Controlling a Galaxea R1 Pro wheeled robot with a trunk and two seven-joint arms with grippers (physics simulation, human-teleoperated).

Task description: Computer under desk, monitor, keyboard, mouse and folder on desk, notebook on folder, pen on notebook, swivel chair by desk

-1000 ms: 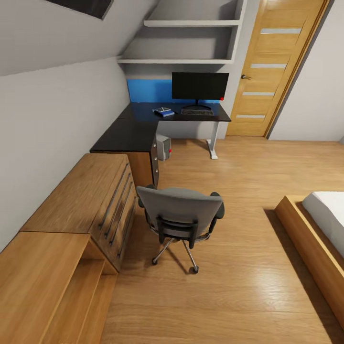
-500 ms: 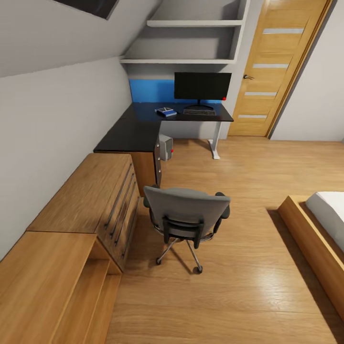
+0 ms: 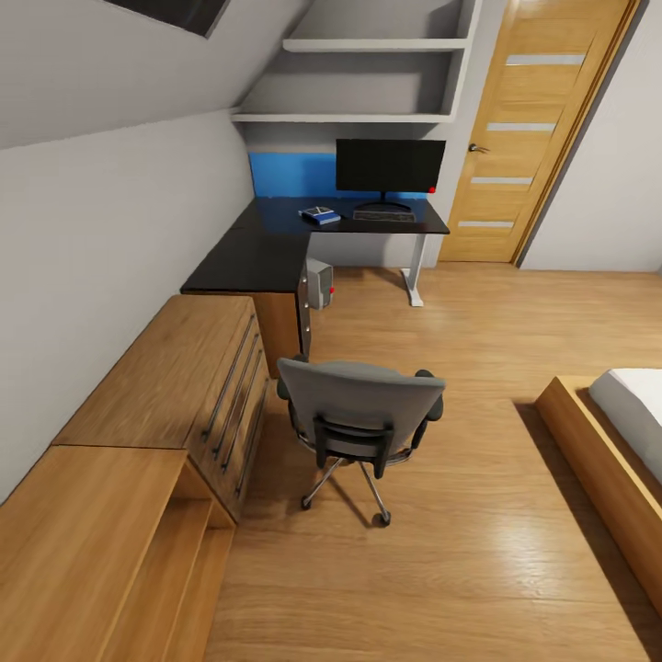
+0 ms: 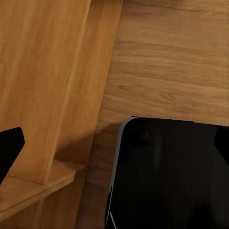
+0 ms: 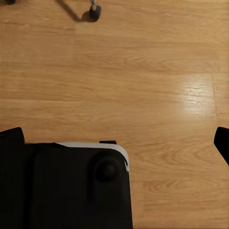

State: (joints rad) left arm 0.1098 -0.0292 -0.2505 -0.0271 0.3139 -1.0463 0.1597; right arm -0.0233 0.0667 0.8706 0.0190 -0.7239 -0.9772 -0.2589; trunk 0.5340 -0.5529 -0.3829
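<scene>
Swivel chair (image 3: 360,414) stood apart from desk (image 3: 276,248); castored, it likely rolls easily, pushed by the backrest. Grippers open and empty.

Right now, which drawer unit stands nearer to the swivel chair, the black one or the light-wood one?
The light-wood chest with bar handles: it stands right beside the swivel chair. The desk's black drawer unit stands farther back.

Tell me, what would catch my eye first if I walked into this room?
Probably the grey swivel chair, standing alone on the wooden floor with its back to you, apart from the desk. Beyond it, the black L-shaped desk fills the far corner, with the monitor dark against a bright blue wall panel. A small silver computer sits under the desk.
</scene>
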